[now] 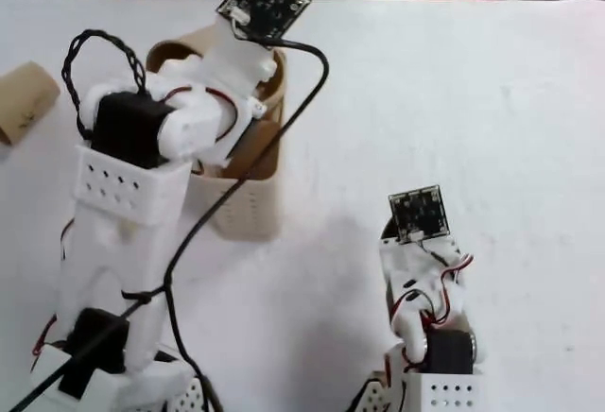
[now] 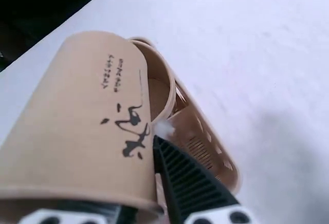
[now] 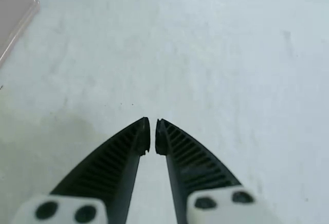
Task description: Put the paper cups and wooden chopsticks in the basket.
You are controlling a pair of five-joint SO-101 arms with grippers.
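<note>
**One cup held at the basket, another waiting on the table**

The left gripper (image 2: 118,178) has its fingers (image 2: 185,183) clamped on a paper cup (image 2: 77,111). One black finger presses the cup's printed side, and the cup lies tilted between them. Just past these fingertips sits the basket (image 2: 208,147). A curved brown rim shows inside its perforated wall; whether that is another cup I cannot tell. Well apart from these fingers, on the side away from the other arm, a second paper cup (image 1: 24,100) lies on its side on the table (image 3: 205,54).

The right gripper (image 3: 152,134) has its fingers (image 3: 123,162) closed, tips almost touching, with nothing between them. Bare table lies ahead of them.

By my reading, the held cup is near its drop. The loose cup is yet to be fetched. I cannot tell whether the wooden chopsticks are already in the basket.
</note>
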